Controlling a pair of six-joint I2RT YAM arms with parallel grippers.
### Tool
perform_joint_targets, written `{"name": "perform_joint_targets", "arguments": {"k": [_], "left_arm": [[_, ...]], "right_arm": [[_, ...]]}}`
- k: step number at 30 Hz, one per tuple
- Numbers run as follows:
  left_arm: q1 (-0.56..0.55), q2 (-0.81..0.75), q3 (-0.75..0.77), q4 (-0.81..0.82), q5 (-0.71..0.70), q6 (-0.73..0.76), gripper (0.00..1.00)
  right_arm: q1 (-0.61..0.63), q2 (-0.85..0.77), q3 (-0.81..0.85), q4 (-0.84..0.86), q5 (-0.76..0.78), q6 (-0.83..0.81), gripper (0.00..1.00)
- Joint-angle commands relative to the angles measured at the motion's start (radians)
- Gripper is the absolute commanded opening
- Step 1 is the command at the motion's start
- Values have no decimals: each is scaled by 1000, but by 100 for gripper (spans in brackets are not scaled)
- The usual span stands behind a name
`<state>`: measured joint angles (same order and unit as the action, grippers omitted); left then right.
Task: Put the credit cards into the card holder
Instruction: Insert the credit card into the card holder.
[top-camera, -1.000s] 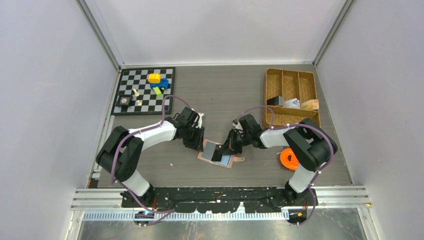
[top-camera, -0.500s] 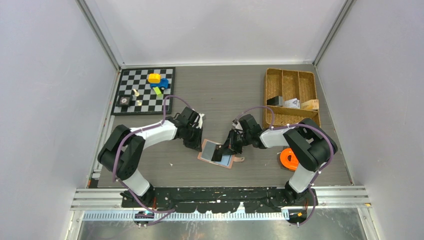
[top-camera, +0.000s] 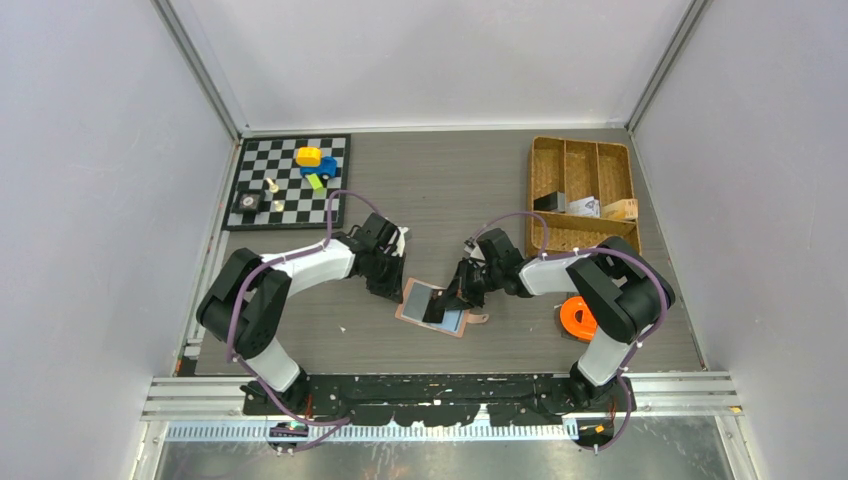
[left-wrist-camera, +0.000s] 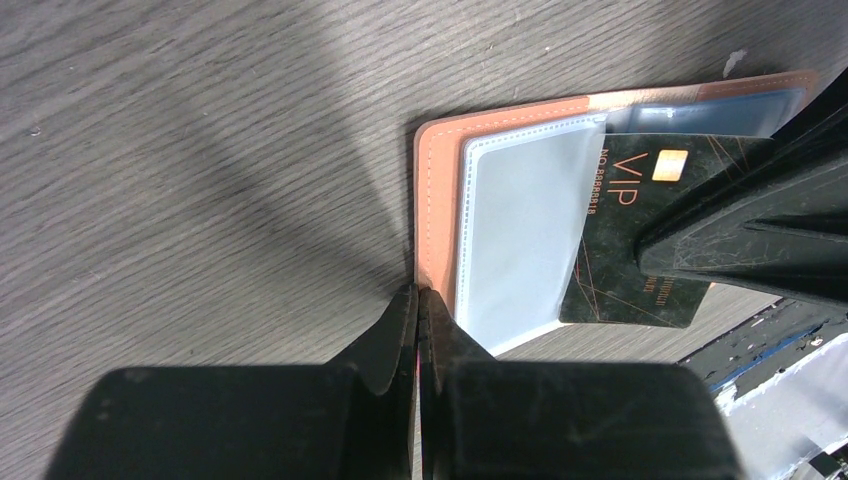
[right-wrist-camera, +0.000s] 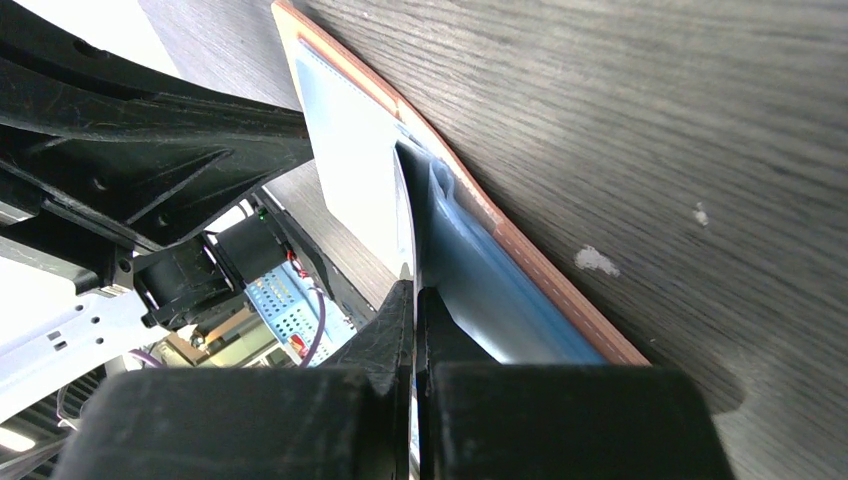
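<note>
Pinching the black card (left-wrist-camera: 630, 240), the right gripper (right-wrist-camera: 413, 292) holds its leading edge just under the clear sleeve (left-wrist-camera: 515, 230) of the open holder (left-wrist-camera: 437, 200), flat on the table between the arms, while the left gripper (left-wrist-camera: 416, 296), shut, rests at the holder's opposite edge.

Stuff sitting around the edges
Chessboard (top-camera: 290, 190) with toy blocks (top-camera: 308, 156) back left, wicker tray (top-camera: 547, 168) back right, orange roll (top-camera: 576, 318) front right.

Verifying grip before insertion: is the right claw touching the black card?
Touching. The right wrist view shows the black card edge-on, running straight in between the shut fingertips of the right claw.
</note>
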<state>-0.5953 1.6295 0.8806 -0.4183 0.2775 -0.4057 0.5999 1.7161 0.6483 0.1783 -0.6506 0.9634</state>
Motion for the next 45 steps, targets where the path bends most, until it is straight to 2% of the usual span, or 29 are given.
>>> {"name": "perform_joint_targets", "arguments": {"k": [1, 10, 19, 26, 45], "left_arm": [[-2, 19, 21, -6, 14, 20, 0], [-3, 19, 21, -7, 15, 21, 0], [-2, 19, 24, -12, 12, 22, 0], [-3, 13, 26, -18, -4, 24, 0], [-3, 7, 27, -29, -12, 27, 0]], "right_arm": [[19, 39, 6, -55, 129, -11, 0], [20, 51, -25, 22, 160, 36, 0], [20, 59, -33, 25, 165, 36, 1], [18, 1, -15, -135, 192, -50, 1], [14, -23, -13, -168, 203, -69, 0]]}}
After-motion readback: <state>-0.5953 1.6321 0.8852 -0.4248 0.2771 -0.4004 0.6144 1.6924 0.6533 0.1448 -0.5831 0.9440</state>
